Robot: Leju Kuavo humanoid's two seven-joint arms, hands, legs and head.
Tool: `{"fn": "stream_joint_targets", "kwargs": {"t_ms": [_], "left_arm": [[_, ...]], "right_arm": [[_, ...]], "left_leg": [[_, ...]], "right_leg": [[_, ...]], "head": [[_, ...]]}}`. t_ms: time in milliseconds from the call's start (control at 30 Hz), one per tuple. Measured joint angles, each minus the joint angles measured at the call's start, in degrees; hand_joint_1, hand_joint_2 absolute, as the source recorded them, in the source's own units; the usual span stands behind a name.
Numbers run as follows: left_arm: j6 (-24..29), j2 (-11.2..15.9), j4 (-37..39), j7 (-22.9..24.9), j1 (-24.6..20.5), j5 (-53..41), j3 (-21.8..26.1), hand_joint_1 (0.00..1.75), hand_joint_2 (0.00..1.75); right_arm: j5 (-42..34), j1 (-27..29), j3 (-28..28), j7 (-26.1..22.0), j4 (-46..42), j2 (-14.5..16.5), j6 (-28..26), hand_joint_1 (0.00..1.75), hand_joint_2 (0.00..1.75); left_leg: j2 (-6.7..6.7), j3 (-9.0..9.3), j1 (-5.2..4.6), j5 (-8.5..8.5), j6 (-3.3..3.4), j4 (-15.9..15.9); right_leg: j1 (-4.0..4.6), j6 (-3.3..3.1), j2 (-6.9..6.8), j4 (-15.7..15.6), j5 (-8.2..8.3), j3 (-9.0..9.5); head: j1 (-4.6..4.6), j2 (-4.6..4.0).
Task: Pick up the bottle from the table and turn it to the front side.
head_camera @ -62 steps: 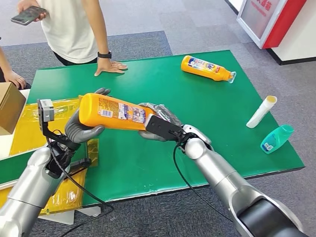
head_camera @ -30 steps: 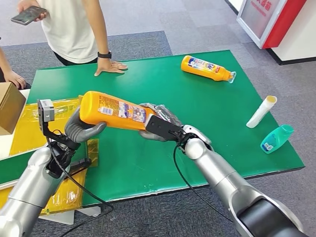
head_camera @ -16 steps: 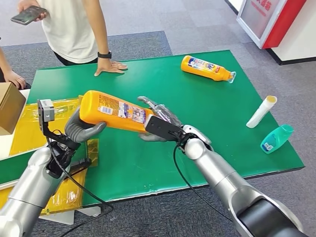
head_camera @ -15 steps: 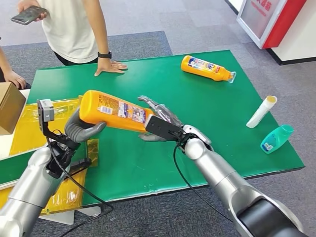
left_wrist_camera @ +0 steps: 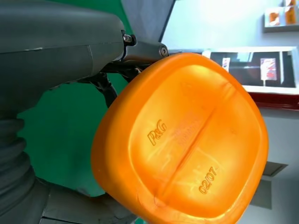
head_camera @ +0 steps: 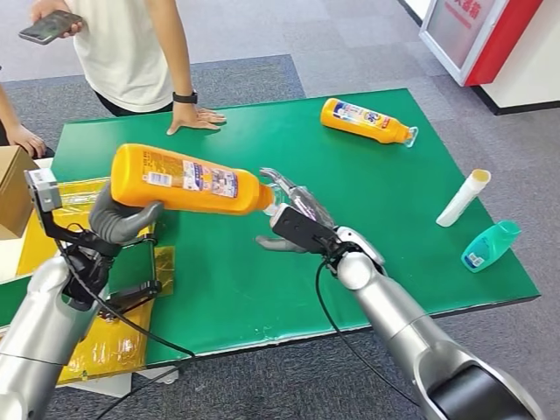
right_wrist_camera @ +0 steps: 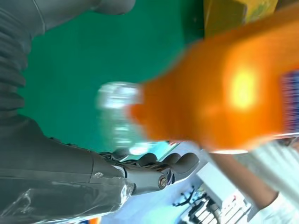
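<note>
Green table under an orange bottle held lying level in the air above its near left part.

Rigid, glossy plastic, the bottle looks fairly hefty and slippery; its broad base end gives the surest hold, where the left hand is wrapped around it, while the right hand hangs spread and empty just beside the clear cap, holding nothing.
</note>
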Motion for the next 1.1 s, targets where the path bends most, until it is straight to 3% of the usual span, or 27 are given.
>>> {"fn": "stream_joint_targets", "kwargs": {"t_ms": [367,667,1100], "left_arm": [[1.8,3.1,-6.1,1.0,-0.9,-3.7,2.7,1.75,1.75],[3.9,6.5,-8.7,3.8,-4.6,-7.2,2.5,1.75,1.75],[11.0,13.8,-8.6,12.3,-13.2,-21.8,0.4,1.75,1.75]], "right_arm": [[0.0,4.9,-4.1,-0.3,-4.9,-1.6,-0.7,0.00,1.75],[0.0,7.9,-7.5,-0.8,-6.2,-2.5,-1.1,0.00,1.75],[0.3,13.5,-12.3,-0.9,-7.0,-3.4,-1.1,0.00,1.75]], "left_leg": [[0.00,0.00,0.00,0.04,-0.05,0.0],[0.00,0.01,0.01,0.06,-0.06,0.0],[0.01,-0.04,0.02,0.08,-0.09,0.0]], "right_leg": [[0.00,-0.01,0.00,0.0,0.01,-0.01],[0.01,-0.02,0.00,0.0,0.05,-0.03],[0.01,-0.03,0.01,0.0,0.06,-0.08]], "head": [[0.00,0.00],[-0.01,0.00],[0.00,0.00]]}}
